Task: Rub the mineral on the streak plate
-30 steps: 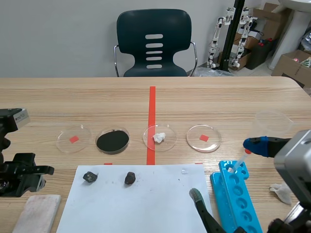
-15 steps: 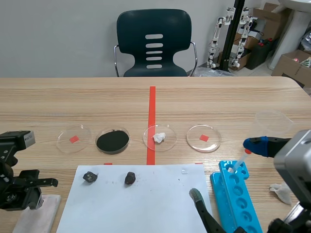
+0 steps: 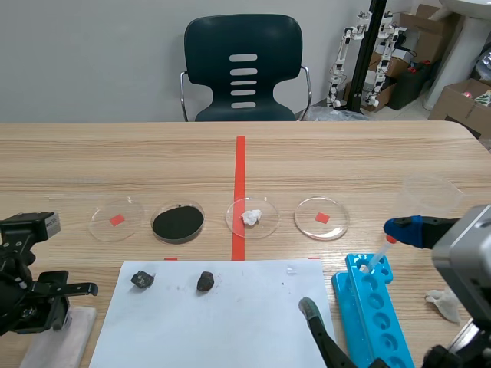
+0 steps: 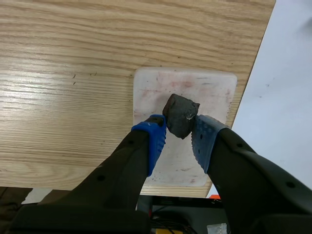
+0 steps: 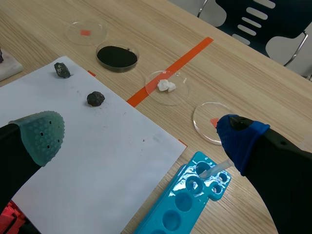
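At the far left, the left gripper [image 4: 178, 139] is clamped on one mineral [image 4: 181, 115], a dark, angular, matte lump pinched between its blue dotted pads. It hangs over the one streak plate [image 4: 185, 92], a white slab with rounded corners and faint pink smudges; whether they touch cannot be told. Just beside the plate lies one sheet of white paper [image 3: 230, 322] bearing two rough dark lumps, a first stone [image 3: 141, 279] and a second stone [image 3: 205, 281]. Beyond it stand four round clear dishes in a row: first dish [image 3: 96, 222] over a red square, second dish [image 3: 202, 215] with black powder, third dish [image 3: 238, 224] with a white lump, fourth dish [image 3: 339, 222] over a red square. The right gripper [image 5: 141, 137] is spread wide above the paper, beside one blue moulded rack [image 3: 368, 307] of round wells.
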Tool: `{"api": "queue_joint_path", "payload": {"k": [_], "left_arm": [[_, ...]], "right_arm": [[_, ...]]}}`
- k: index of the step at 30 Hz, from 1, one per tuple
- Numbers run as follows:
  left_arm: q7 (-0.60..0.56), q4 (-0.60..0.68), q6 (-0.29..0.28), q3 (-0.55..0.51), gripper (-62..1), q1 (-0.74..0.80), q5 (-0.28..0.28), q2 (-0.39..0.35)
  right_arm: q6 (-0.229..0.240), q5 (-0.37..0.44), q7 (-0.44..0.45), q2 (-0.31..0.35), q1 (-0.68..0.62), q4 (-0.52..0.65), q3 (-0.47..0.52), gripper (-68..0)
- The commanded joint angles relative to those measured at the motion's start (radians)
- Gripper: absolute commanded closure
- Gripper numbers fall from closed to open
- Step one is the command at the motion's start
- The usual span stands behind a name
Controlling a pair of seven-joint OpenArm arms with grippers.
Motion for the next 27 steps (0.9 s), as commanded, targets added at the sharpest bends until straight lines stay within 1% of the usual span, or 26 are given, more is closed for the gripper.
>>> {"api": "queue_joint_path", "payload": {"k": [1,4,7,11,12,14,16,18,21,25,27], "left_arm": [[-0.012,0.005,0.005,0.007,-11.6,-0.006,-0.006,0.003],[-0.018,0.005,0.005,0.007,-11.6,-0.006,-0.020,0.014],[-0.029,0.005,-0.012,0.007,-11.6,-0.006,-0.055,0.028],[-0.031,0.005,-0.015,0.007,-11.6,-0.006,-0.087,0.035],[-0.031,0.005,-0.014,0.007,-11.6,-0.006,-0.093,0.035],[-0.031,0.005,-0.014,0.007,-11.6,-0.006,-0.086,0.035],[-0.026,0.005,-0.008,0.007,-11.6,-0.006,-0.039,0.035],[-0.007,0.005,0.018,0.007,-11.6,-0.006,0.025,0.035],[0.020,0.005,0.040,0.007,-11.6,-0.006,0.102,0.035],[0.044,0.005,0.062,0.007,-11.6,-0.006,0.177,0.035],[0.045,0.006,0.065,0.007,-11.6,-0.006,0.202,0.035]], "right_arm": [[0.000,0.011,0.015,0.011,0.007,0.008,0.011,-67.9],[0.000,0.011,0.015,0.011,0.007,0.008,0.011,-67.9],[0.000,0.011,0.015,0.011,0.007,0.008,0.011,-67.9],[0.000,0.011,0.015,0.011,0.007,0.008,0.011,-67.9],[0.000,0.011,0.015,0.011,0.007,0.008,0.011,-67.9],[0.000,0.011,0.015,0.011,0.007,0.008,0.011,-67.9],[0.000,0.011,0.015,0.011,0.007,0.008,0.011,-67.9],[0.000,0.011,0.015,0.011,0.007,0.008,0.011,-67.9],[0.000,0.011,0.015,0.011,0.007,0.008,0.011,-67.9],[0.000,0.011,0.015,0.011,0.007,0.008,0.011,-67.9],[0.000,0.011,0.015,0.011,0.007,0.008,0.011,-67.9]]}}
